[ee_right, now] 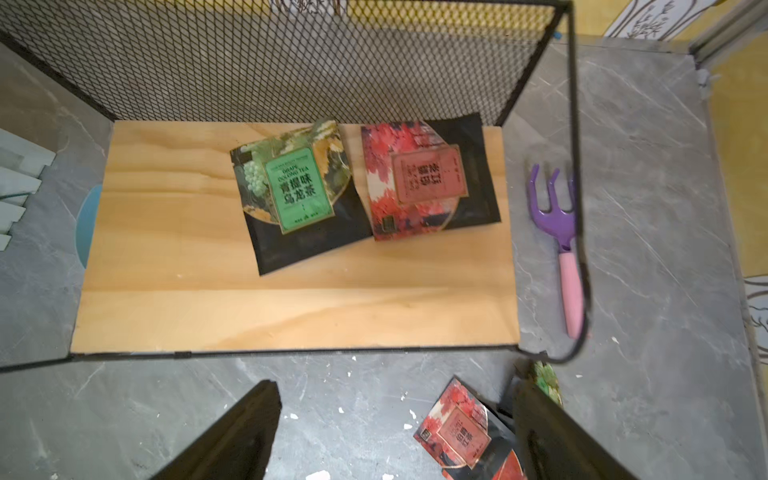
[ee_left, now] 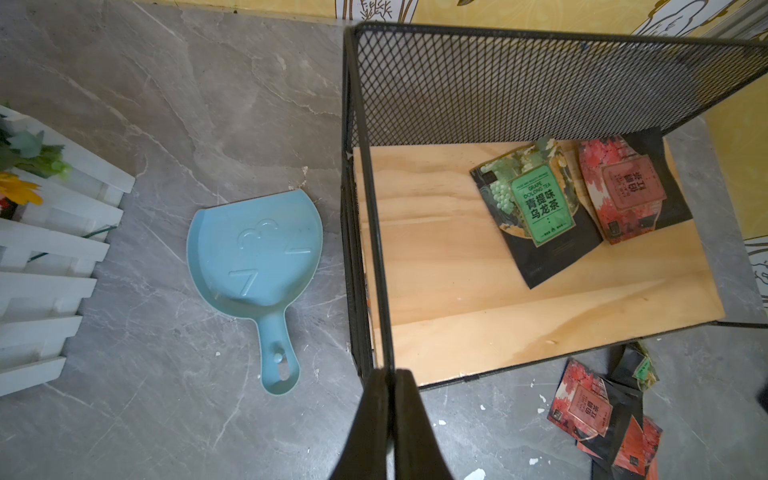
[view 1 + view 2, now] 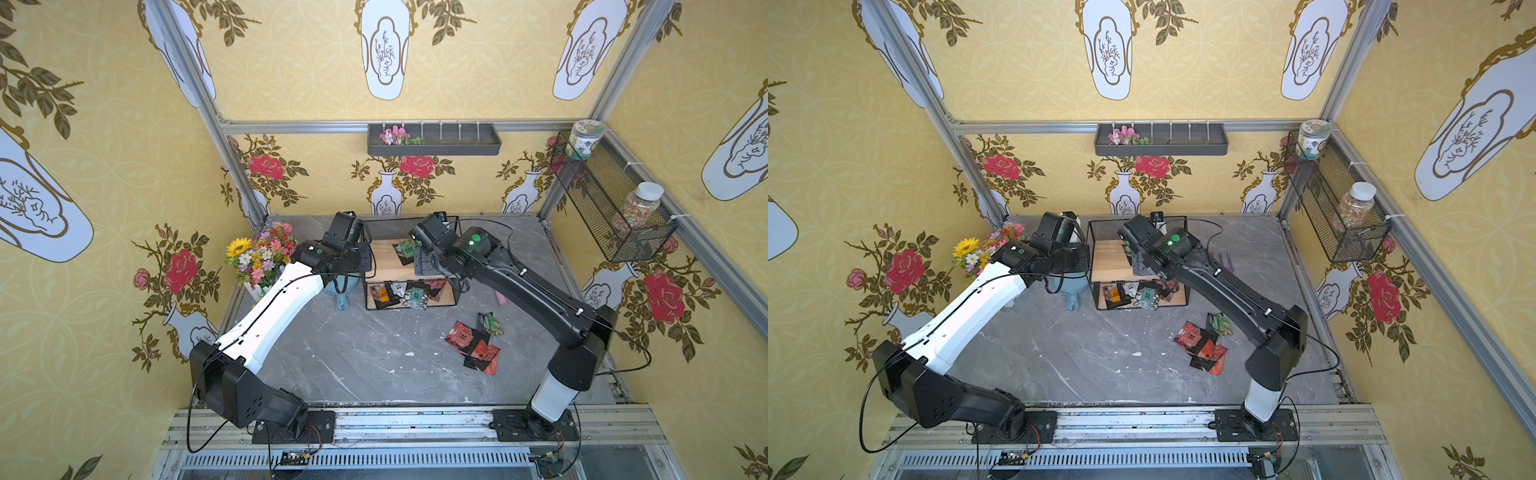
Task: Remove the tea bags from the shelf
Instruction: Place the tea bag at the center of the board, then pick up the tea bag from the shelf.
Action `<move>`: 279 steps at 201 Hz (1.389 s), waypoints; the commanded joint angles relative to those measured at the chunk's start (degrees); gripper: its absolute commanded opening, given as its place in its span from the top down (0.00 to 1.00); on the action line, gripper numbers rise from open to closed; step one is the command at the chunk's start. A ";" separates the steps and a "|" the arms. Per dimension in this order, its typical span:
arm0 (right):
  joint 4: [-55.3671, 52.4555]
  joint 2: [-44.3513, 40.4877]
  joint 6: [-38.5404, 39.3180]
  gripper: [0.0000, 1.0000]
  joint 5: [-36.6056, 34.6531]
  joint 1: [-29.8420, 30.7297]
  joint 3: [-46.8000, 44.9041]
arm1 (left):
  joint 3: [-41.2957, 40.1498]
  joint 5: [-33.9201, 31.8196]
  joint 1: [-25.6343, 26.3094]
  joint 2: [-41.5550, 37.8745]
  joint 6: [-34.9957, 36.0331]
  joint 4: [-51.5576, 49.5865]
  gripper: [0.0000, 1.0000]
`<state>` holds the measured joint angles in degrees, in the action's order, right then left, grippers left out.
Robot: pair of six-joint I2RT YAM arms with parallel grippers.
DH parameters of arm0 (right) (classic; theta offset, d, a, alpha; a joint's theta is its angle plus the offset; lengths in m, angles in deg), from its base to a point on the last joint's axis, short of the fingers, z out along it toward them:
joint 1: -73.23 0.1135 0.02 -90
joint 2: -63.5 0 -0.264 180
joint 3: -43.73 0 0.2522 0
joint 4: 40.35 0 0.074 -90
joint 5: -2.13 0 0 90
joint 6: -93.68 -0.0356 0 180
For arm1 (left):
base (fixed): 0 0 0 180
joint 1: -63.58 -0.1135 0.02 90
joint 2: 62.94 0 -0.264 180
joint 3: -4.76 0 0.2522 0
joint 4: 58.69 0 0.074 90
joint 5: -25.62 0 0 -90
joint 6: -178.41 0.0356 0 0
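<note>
Wooden shelf (image 1: 208, 311): tea bag (image 1: 297, 195), "GRAPE OOLONG TEA" label

This is a robot test cell dressed as a home corner. An aluminium frame (image 3: 291, 126) holds yellow wallpaper (image 3: 299, 62) printed with vases and roses, and a left arm (image 3: 270, 316) and right arm (image 3: 532, 291) are mounted on a metal rail (image 3: 415, 419) at the front of a marble-look surface (image 3: 353, 353). Props fill it: a bouquet (image 3: 262, 253), a wall tray (image 3: 457, 143), a basket (image 3: 602, 208) of jars (image 3: 642, 205), a shelf (image 3: 386, 262) of tea bags (image 3: 415, 295).
</note>
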<state>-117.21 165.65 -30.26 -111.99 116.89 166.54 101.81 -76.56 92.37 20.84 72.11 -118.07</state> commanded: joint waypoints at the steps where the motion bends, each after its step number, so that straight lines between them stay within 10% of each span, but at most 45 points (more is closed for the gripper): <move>1: 0.61 4.32 4.77 0.06 6.29 -2.04 4.81 | -0.15 0.63 -0.05 0.25 1.35 -0.98 1.00; 210: 2.45 27.65 13.06 0.13 10.16 -5.18 21.64 | 0.38 0.28 -0.01 0.53 1.79 -1.83 1.00; 279: 1.91 26.98 12.82 0.38 8.99 -4.51 16.38 | 0.39 0.06 -0.05 0.67 1.70 -1.75 1.00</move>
<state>-105.42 191.35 -18.37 -102.85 112.14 184.38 102.07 -76.63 92.37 21.06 72.33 -118.23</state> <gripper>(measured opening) 0.668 0.091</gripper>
